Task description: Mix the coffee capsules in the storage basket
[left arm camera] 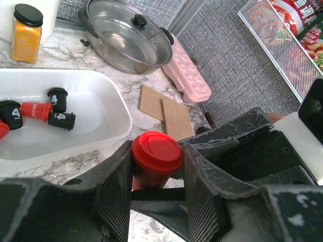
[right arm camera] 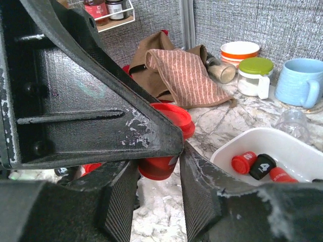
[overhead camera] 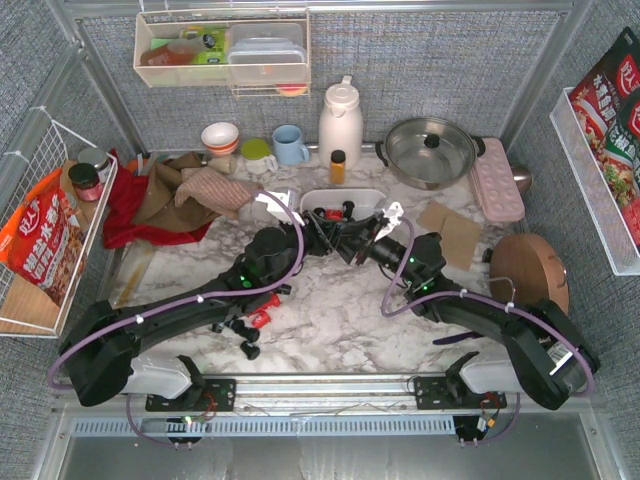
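Left pincer [left arm camera: 156, 169] first, and its arm stretches over a little scatter of loose red and black capsules [overhead camera: 258, 320] on the near worktop [overhead camera: 340, 320]. Out at the tip it is clamped on a red capsule [left arm camera: 157, 151], flat top toward the wrist camera, fingers [left arm camera: 113, 181] pressed to both sides. Right pincer [right arm camera: 157, 164] comes in nose to nose from the right, set narrow and flanking that same red capsule, though whether it actually touches I can't tell. Just beyond the pair sits the white storage basket [left arm camera: 108, 103], with a few more pods [left arm camera: 60, 121], red and black, lying on their sides inside. Farther back, an orange spice jar [left arm camera: 26, 33] stands just behind the basket. Off to the far right is a lidded steel pot [left arm camera: 128, 38] beside the pink moulded tray [left arm camera: 186, 75].
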You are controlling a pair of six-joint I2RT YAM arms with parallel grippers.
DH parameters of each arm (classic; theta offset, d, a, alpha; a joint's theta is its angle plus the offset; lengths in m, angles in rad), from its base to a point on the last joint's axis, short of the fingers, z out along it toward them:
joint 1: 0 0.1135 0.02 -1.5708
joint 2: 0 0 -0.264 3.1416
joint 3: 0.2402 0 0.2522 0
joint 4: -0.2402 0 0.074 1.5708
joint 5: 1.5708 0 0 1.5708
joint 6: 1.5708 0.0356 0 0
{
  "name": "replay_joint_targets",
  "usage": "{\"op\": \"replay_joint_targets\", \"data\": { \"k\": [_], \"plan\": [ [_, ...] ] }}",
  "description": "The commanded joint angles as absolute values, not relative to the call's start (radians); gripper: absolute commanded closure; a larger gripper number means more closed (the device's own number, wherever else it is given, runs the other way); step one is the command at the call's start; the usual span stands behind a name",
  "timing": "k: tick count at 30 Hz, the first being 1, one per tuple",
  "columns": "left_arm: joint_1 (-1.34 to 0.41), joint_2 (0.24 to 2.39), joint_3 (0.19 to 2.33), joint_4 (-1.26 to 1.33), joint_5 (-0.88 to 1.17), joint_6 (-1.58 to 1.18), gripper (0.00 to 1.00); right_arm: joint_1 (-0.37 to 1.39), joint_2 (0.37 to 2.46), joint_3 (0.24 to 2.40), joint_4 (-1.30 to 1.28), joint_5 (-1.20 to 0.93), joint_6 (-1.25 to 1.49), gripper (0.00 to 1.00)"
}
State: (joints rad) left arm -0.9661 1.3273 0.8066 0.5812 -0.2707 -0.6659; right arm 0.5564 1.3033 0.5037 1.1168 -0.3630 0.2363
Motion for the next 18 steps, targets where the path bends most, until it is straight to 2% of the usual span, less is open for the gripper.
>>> {"op": "replay_joint_targets", "data": {
  "k": [1,8,14,18],
  "plan": [
    [-0.966,1.321,0.807,0.595,-0.254,-0.664,0.57,0.558,1.295,0.524,1.136,-0.357,0.255,0.62],
    [-0.966,1.299,0.790,0.587,-0.288,-0.663,0.39,0.558,1.280,0.537,1.059,-0.366,0.242,0.72],
    [-0.966,1.267,0.780,0.564,-0.313,-0.649,0.32,0.558,1.276,0.566,0.960,-0.371,0.228,0.77],
    [-0.966,1.222,0.767,0.513,-0.332,-0.635,0.30,0.558,1.275,0.572,0.903,-0.345,0.214,0.78]
  ]
}}
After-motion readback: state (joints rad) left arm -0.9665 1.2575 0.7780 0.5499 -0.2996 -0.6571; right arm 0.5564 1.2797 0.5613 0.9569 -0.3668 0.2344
